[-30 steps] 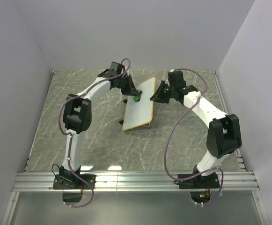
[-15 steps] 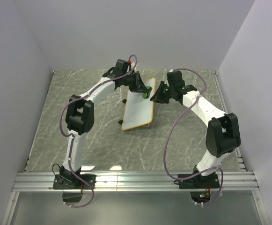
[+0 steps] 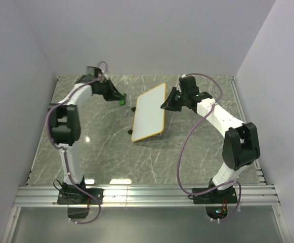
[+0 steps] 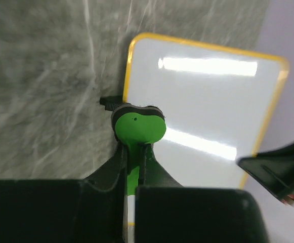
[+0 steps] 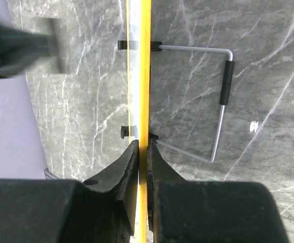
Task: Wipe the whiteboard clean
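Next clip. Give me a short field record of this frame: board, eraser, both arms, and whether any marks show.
whiteboard: mid-table, orange frame, face shows glare but no marks
right gripper: jaws shut on the whiteboard's edge on the right arm's side
left gripper: jaws shut on the green eraser, off the board to its left
wire stand: on the board's back side
eraser on board: no

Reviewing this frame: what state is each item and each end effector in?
White rectangular whiteboard with orange-yellow frame: tilted, no marks visible on its face.
Green-and-black eraser block: gripped, off the board, to its left.
Thin wire stand: swung out behind the board.
Left end effector: shut on the eraser.
Right end effector: shut on the board's frame.
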